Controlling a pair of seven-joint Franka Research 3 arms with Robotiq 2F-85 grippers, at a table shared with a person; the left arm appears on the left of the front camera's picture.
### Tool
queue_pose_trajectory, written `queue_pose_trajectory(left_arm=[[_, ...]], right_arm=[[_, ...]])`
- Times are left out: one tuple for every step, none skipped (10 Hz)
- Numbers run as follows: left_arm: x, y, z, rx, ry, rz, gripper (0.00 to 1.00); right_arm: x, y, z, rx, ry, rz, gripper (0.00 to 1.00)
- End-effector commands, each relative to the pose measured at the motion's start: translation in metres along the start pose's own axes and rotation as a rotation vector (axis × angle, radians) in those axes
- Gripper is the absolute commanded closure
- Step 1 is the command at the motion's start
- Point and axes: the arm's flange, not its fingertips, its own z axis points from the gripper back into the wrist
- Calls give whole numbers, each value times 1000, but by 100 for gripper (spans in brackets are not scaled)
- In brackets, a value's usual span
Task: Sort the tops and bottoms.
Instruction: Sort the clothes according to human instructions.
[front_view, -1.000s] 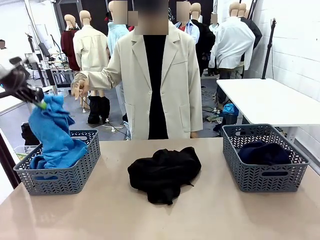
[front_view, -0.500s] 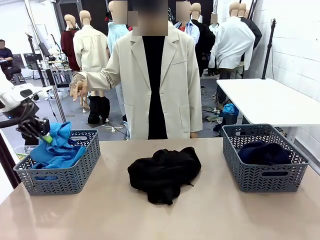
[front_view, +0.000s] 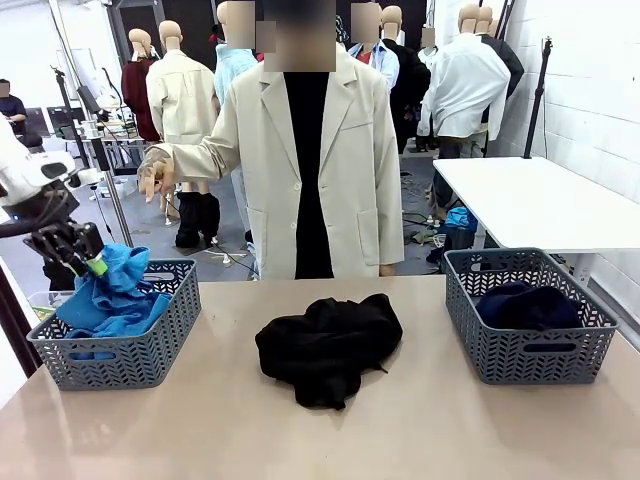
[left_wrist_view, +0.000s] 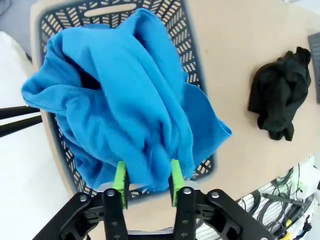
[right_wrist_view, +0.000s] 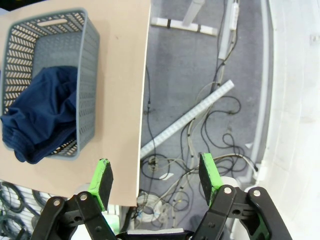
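A bright blue garment (front_view: 110, 295) lies heaped in the left grey basket (front_view: 130, 355), one fold still peaked up at my left gripper (front_view: 85, 262). In the left wrist view the left gripper (left_wrist_view: 147, 180) hangs over the blue garment (left_wrist_view: 125, 100) with its green pads partly apart and a fold of cloth between them. A black garment (front_view: 328, 345) lies crumpled mid-table. The right grey basket (front_view: 520, 350) holds a navy garment (front_view: 525, 305). My right gripper (right_wrist_view: 156, 175) stands open and empty, off the table's edge over the floor, beside the right basket (right_wrist_view: 92, 75).
A person in a cream jacket stands at the far side of the table, one hand (front_view: 155, 175) raised to the left. Cables and a light strip (right_wrist_view: 187, 120) lie on the floor beyond the table edge. A white table (front_view: 540, 200) stands at the back right.
My left gripper came down with the blue garment, which hung high a second ago and now lies in the left basket. The black garment, the right basket and the person stay put.
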Motion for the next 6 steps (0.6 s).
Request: queue_pose_trajectory(left_arm=[[2, -11, 31, 1, 8, -37, 0], [6, -16, 52, -24, -1, -40, 0], [9, -19, 74, 21, -33, -51, 0], [9, -21, 95, 62, -49, -84, 0], [8, -23, 116, 119, -70, -104, 0], [6, -22, 137, 138, -96, -112, 0]], right_arm=[[-1, 2, 1, -12, 12, 10, 14], [-1, 2, 1, -12, 12, 10, 14], [-1, 2, 1, -12, 12, 10, 14], [-1, 2, 1, -12, 12, 10, 14], [-1, 2, 1, -12, 12, 10, 14], [-1, 2, 1, -12, 12, 10, 14]])
